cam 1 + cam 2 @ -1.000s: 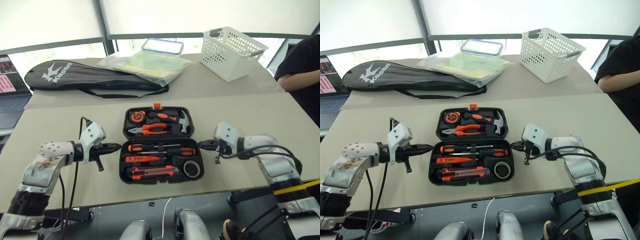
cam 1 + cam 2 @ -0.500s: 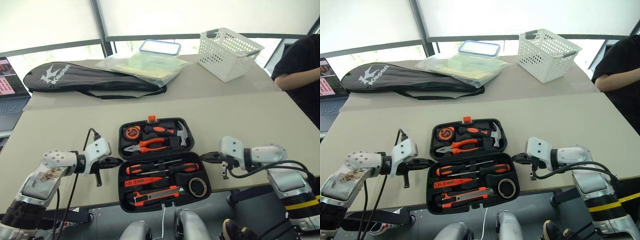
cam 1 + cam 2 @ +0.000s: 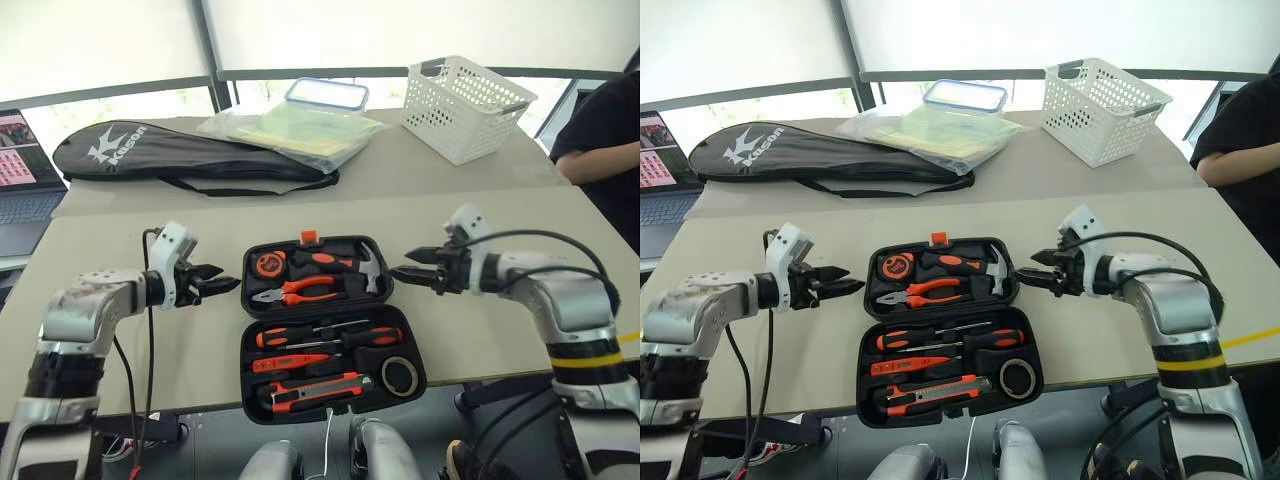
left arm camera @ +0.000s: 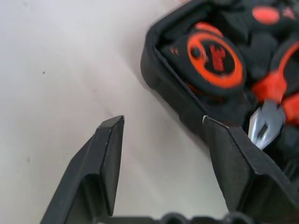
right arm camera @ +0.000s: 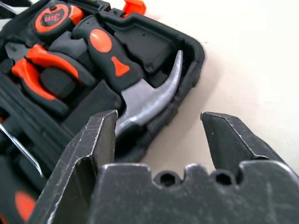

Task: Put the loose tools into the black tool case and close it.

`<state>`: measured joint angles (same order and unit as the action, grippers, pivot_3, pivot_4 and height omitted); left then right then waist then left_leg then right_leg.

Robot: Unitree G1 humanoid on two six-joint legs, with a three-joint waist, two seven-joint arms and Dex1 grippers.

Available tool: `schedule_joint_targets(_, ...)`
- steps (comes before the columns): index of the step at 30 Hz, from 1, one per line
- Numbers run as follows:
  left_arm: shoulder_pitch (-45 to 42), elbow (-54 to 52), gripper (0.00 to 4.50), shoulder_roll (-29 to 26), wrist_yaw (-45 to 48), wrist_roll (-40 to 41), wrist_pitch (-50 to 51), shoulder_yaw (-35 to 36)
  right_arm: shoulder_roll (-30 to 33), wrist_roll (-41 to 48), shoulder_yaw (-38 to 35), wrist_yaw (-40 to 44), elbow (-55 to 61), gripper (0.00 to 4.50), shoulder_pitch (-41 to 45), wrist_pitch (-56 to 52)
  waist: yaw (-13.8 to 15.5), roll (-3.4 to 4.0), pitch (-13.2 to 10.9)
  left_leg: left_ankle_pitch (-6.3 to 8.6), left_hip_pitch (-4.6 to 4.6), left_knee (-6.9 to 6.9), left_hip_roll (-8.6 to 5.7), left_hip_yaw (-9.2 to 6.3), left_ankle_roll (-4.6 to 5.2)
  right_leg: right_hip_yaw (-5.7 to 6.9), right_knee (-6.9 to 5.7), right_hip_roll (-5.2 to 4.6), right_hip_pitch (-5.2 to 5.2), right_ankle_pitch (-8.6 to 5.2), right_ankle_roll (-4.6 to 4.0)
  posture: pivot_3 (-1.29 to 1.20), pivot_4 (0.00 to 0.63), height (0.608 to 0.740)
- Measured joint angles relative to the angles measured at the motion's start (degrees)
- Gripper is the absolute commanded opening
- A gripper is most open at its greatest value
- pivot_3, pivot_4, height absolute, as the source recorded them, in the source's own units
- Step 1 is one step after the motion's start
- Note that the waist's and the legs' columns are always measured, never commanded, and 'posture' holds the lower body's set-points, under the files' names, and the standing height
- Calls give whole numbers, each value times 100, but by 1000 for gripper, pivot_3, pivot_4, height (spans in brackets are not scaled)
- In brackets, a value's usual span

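The black tool case (image 3: 318,311) lies open near the table's front edge. Its near half holds two orange-and-black screwdrivers (image 3: 330,337), a slim orange tester (image 3: 290,362), a utility knife (image 3: 310,392) and a black tape roll (image 3: 398,375). The far half holds a tape measure (image 4: 217,58), pliers and a hammer (image 5: 149,100). My left gripper (image 3: 215,285) hovers open just left of the far half, pointing at its corner. At the far half's right side my right gripper (image 3: 405,272) is open too, aimed at the hammer corner. Both are empty.
A long black racket bag (image 3: 190,155), a clear bag with a lidded box (image 3: 290,125) and a white basket (image 3: 465,95) sit at the back. A laptop (image 3: 25,170) is far left, a seated person (image 3: 600,130) far right. The case's near half reaches the table's front edge.
Both grippers have gone from shut to open. Each rose and moved from beside the case's near half to beside its far half, with the wrists rolled.
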<state>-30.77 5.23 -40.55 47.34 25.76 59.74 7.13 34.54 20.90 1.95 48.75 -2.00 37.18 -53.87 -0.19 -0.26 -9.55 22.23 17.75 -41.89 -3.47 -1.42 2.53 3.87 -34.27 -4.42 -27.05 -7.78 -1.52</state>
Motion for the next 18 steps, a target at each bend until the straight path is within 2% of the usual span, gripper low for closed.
schedule_joint_targets(2, -70, 21, 2921, 41, -100, 38, 189, 17, -87, -12, 91, -123, -169, 3396, 135, -144, 8, 0, 0, 0, -1, 0, -3, -3, 0, 5, 0, 0, -1, 0, 0, 0, 150, 740)
schedule_joint_targets(4, -84, -7, 2386, 67, -172, 89, 285, 22, -131, -127, 249, -262, -417, 2867, 279, -192, 15, 1, 1, -1, -1, 0, -10, -5, -1, 12, 3, 2, -1, 0, 0, 0, 150, 740)
schedule_joint_targets(5, -80, -34, 2261, 67, -173, 96, 286, 11, -131, -171, 288, -289, -463, 2745, 297, -193, 17, 1, 1, -1, -1, 0, -13, -6, -1, 14, 2, 2, 0, 0, 0, 0, 150, 740)
schedule_joint_targets(11, 50, -378, 144, 114, -229, 185, 370, -44, -60, -217, 508, -236, -510, 733, 344, -179, 10, 3, 4, -1, -41, -1, -12, -4, -5, 13, 18, 0, 34, 0, 0, 0, 150, 740)
schedule_joint_targets(13, 104, -449, 0, 117, -268, 250, 493, -40, -39, -213, 527, -233, -483, 55, 339, -181, 9, 4, 4, 0, -53, 0, -8, -4, -6, 9, 20, -1, 49, -1, 0, 0, 150, 740)
schedule_joint_targets(17, 236, -440, 0, 86, -268, 383, 749, -43, 27, -190, 547, -200, -345, 18, 301, -184, 15, 4, 4, 0, -50, 2, -8, -12, -7, 17, 17, 3, 48, -1, 1, 0, 150, 740)
schedule_joint_targets(18, 220, -426, 256, 15, -268, 384, 748, -43, 29, -190, 559, -204, -321, 4, 298, -184, 11, 4, 4, 0, -50, 4, -8, -11, -7, 18, 16, 3, 48, -1, 1, 0, 150, 740)
